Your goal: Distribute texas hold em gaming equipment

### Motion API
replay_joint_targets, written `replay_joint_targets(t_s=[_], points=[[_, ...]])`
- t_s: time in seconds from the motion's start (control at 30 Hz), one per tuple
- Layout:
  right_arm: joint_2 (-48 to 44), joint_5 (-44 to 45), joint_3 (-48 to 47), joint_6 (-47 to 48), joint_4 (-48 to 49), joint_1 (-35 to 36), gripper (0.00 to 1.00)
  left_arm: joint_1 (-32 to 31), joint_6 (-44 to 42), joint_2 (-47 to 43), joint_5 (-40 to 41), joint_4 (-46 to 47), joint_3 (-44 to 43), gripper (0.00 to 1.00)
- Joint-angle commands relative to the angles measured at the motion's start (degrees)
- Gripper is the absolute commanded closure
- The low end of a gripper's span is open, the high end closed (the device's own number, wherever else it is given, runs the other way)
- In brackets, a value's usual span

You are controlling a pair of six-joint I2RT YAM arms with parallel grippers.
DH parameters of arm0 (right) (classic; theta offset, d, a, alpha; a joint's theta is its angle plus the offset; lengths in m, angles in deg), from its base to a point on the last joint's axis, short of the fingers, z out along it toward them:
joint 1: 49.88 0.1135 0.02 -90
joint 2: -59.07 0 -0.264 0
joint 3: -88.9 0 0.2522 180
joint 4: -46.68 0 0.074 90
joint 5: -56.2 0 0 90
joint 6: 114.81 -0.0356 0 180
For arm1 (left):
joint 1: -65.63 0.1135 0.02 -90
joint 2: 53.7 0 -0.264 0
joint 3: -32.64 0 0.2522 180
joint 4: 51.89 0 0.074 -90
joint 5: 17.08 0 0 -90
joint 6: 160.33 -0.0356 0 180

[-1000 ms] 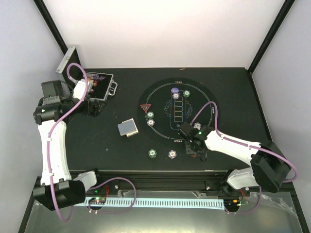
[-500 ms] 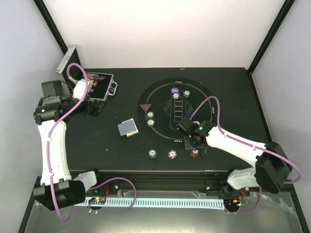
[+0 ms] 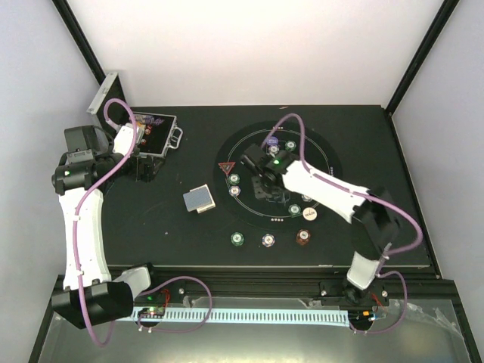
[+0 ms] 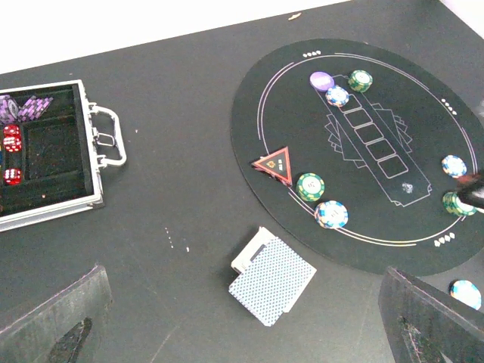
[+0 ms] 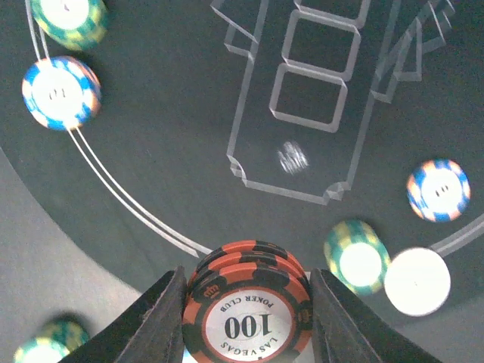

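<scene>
Top external view: on the black surface (image 3: pixel 136 234), a round black printed mat (image 3: pixel 321 155) carries poker chips (image 3: pixel 268 240) around its rim. An open silver metal case (image 4: pixel 53 212) sits far left, and a grey-blue-backed card deck (image 3: pixel 200 199) lies askew between case and mat. The right claw (image 5: pixel 246 276), poised over the mat's left half, grips a stack of orange-red "100" chips (image 5: pixel 248 321). The left claw (image 3: pixel 142 168) hangs wide open and empty by the case. It is the nearer one to the deck, which lies to its right.

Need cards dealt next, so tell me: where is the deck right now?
In the top view the deck lies face down just left of the round mat, between it and the open metal case.
</scene>
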Motion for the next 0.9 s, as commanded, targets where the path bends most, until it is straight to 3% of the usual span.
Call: replay_joint_targets(t_s=[0.0,0.43,0.87], points=[[10.73,0.77,-11.34,4.85,0.59,-0.77,0.83,0.32,0.57,-0.95,0.38,0.06,-0.52,0.01],[34.69,-3.22,-32.69,7.66,-1.36,-3.55,0.83,0.32,0.24,-0.58,-0.22,-0.17,-1.48,0.01],[39.66,-5.11,-36.65,9.02,-0.96,-3.99,0.83,0.34,-0.24,-0.11,0.42,0.14,-1.03,0.01]])
